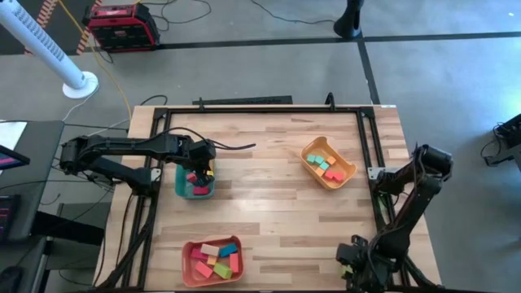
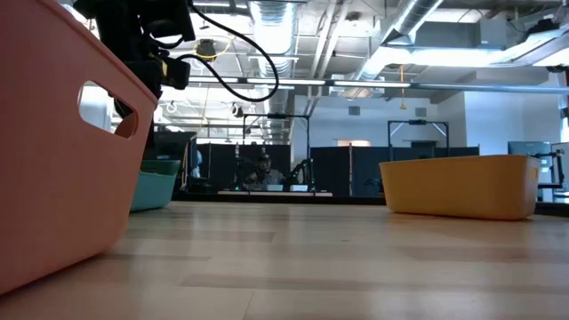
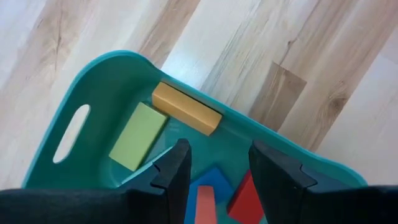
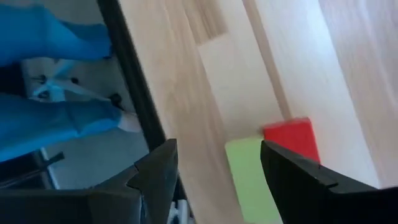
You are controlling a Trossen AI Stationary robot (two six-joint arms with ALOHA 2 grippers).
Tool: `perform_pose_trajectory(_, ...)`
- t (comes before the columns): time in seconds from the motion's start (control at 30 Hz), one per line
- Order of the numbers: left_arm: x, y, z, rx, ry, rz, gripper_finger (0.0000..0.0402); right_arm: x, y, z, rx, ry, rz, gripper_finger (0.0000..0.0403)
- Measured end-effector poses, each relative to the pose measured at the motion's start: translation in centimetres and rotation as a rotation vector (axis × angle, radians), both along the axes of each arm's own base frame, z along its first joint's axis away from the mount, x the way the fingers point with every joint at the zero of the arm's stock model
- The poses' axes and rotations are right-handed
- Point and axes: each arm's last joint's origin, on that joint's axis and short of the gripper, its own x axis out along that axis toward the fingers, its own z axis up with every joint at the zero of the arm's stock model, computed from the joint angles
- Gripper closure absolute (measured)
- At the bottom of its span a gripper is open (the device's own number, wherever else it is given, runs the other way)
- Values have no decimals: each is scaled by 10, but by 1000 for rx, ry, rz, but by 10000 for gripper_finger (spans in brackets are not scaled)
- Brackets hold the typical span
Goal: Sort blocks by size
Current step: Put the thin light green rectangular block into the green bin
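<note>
My left gripper (image 3: 217, 168) hangs open above the teal tray (image 3: 74, 99), at the table's left (image 1: 201, 172). In that tray lie an orange block (image 3: 186, 109), a green block (image 3: 138, 135), a blue block (image 3: 208, 179) and a red block (image 3: 247, 198). A pink block (image 3: 205, 204) shows below the gap between the fingers. My right gripper (image 4: 214, 168) stands open at the table's near right corner (image 1: 352, 259). It is over a green block (image 4: 249, 180) and a red block (image 4: 292, 138) that lie side by side on the wood.
An orange tray (image 1: 348, 172) with several blocks stands at the back right. A salmon tray (image 1: 189, 268) with several blocks stands at the near edge. A black rail (image 4: 134, 81) runs along the table's edge beside my right gripper, with blue cloth (image 4: 50, 37) beyond it.
</note>
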Motion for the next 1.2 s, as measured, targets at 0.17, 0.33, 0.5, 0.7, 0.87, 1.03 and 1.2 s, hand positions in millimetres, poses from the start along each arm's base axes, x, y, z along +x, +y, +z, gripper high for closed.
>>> perform_pose_trajectory(0.17, 0, 0, 0, -2, -1, 2, 248, -4, 5, -12, -26, 29, -7, 147)
perform_pose_trajectory(0.33, 0, 0, 0, -9, -2, 1, 248, -3, 8, -23, -53, 50, -5, 147)
perform_pose_trajectory(0.5, 0, -1, 0, -19, -5, 6, 248, 0, 8, -32, -82, 89, -8, 147)
perform_pose_trajectory(0.7, 0, -1, 0, -30, -8, 6, 248, 1, 1, -33, -128, 124, -21, 147)
perform_pose_trajectory(0.87, 0, -1, 0, -31, -9, 9, 248, 4, -12, -32, -198, 168, -49, 147)
perform_pose_trajectory(1.03, 0, -1, 0, -35, -10, 9, 248, 9, -22, -27, -217, 180, -63, 147)
perform_pose_trajectory(1.2, 0, -1, 0, -37, -10, 10, 248, 11, -28, -12, -188, 130, -85, 147)
